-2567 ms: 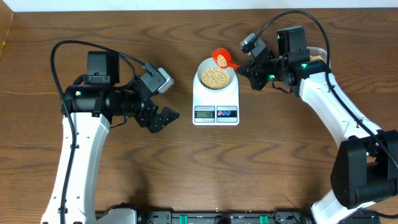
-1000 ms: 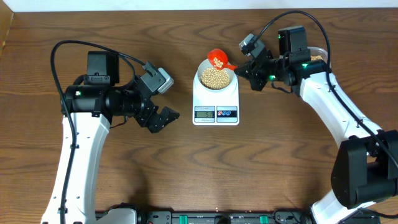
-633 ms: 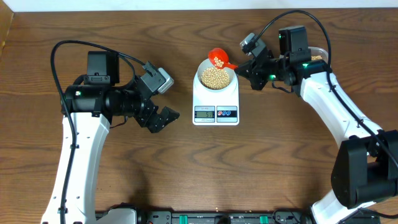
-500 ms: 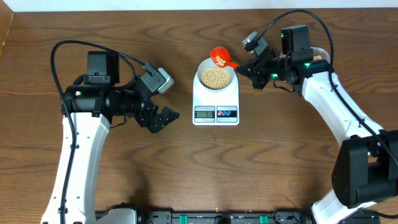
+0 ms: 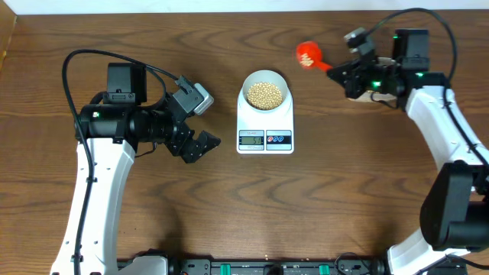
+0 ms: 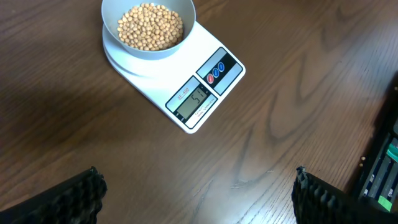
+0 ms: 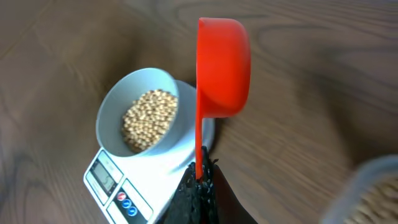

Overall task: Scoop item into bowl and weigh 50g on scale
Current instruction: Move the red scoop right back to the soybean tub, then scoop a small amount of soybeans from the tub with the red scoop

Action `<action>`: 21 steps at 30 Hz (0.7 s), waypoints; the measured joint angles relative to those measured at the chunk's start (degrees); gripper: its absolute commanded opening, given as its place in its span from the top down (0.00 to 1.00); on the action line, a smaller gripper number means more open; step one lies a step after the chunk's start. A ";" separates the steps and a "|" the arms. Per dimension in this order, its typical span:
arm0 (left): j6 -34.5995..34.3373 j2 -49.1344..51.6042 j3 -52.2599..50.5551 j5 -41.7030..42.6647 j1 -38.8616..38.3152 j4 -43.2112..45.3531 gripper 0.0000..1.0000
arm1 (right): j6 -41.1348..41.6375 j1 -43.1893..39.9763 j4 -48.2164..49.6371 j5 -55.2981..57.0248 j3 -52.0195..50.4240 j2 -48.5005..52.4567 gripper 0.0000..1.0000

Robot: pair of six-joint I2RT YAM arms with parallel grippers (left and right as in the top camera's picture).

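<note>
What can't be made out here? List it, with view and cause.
The scale's reading: overhead, digits too small; left wrist, unclear.
The red scoop's contents: right wrist shows only its outside.
The clear tub: right wrist, blurred, cut by the edge.

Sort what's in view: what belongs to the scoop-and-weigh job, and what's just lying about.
Job: beans, bowl, scale, red scoop in the shut right gripper, blurred clear tub.
Idle: open left gripper, black hardware strip at the front edge.
</note>
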 measured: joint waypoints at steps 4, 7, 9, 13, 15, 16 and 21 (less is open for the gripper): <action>-0.02 0.00 0.00 0.00 0.00 0.00 0.02 | 0.48 -5.51 -1.88 -0.72 0.00 0.00 0.99; 0.00 0.00 0.00 0.00 0.00 0.00 0.02 | 0.50 -9.09 -4.02 -0.37 0.00 0.00 0.99; 0.00 0.00 0.00 0.02 0.00 0.00 0.02 | -0.39 -11.89 -5.86 0.87 0.00 0.00 0.99; 0.00 -0.02 0.00 0.02 0.02 0.00 0.02 | -3.41 -15.47 -8.02 6.69 0.00 0.00 0.99; 0.00 0.00 0.00 0.00 0.00 0.00 0.02 | -5.01 -16.13 -8.09 10.51 0.00 -0.11 0.99; 0.00 -0.02 0.00 0.00 0.02 0.00 0.02 | -6.14 -16.04 -8.09 13.20 0.00 -0.44 0.99; 0.00 0.00 0.00 0.00 0.02 0.00 0.02 | -9.22 -15.04 -8.37 21.24 0.00 -3.80 0.99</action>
